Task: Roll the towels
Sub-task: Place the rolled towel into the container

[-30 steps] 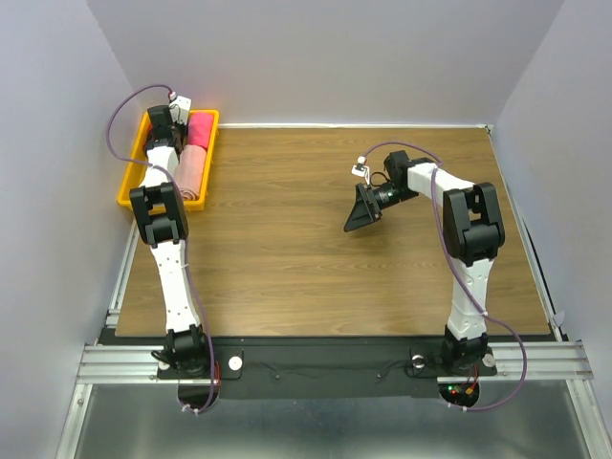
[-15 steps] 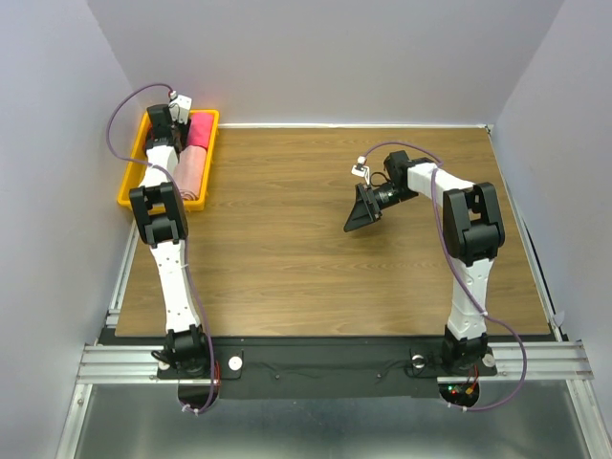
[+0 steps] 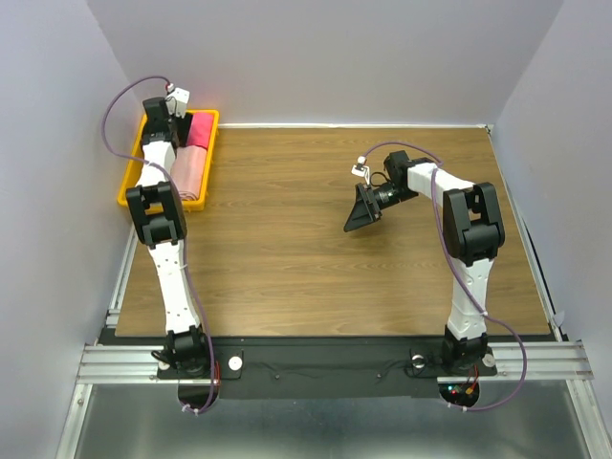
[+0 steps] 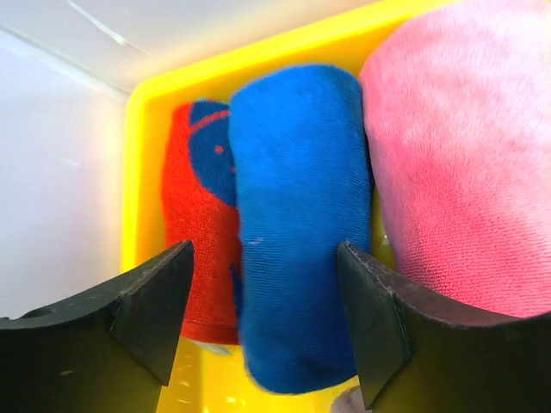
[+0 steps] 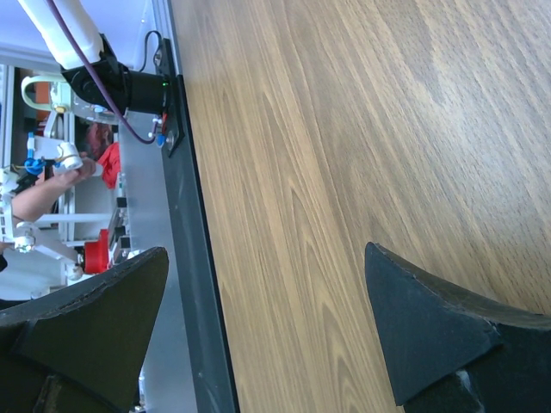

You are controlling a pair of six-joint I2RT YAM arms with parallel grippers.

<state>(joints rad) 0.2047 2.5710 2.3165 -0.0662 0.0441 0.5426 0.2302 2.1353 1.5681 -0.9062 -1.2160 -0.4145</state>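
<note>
Left gripper [image 4: 263,284]: jaws spread wider than the roll between them and gripping nothing; it sits at the far end of the tray [image 4: 284,52].
Blue towel [image 4: 297,215]: rolled and lying in the tray, with its length running away from the wrist camera, between the two left fingers.
Fit: the right-hand finger [image 4: 374,327] is at the roll's edge, though I cannot tell whether it touches. The left-hand finger [image 4: 151,310] stands apart from the roll, and red cloth [image 4: 194,258] shows in the gap.
Pink towel [image 4: 465,155]: pressed against the blue roll's right side, outside the fingers.
Red cloth: lies partly under the blue roll on its left and reaches almost to the tray's left wall.
From above: the hot pink towel [image 3: 199,131] is at the tray's far end and the pale pink towel [image 3: 191,172] nearer. The blue roll is hidden there under the left arm.
Tray edges: a yellow wall is just beyond the blue roll's far end, with room walls close behind and to the left. This leaves little side room.
Right gripper [image 5: 267,258]: jaws wide apart and empty, hanging over bare table [image 3: 287,239], well apart from the tray.
Open room: bare wood lies all around the right gripper, and the table's dark near rail [image 5: 194,258] shows at the left of its wrist view.
</note>
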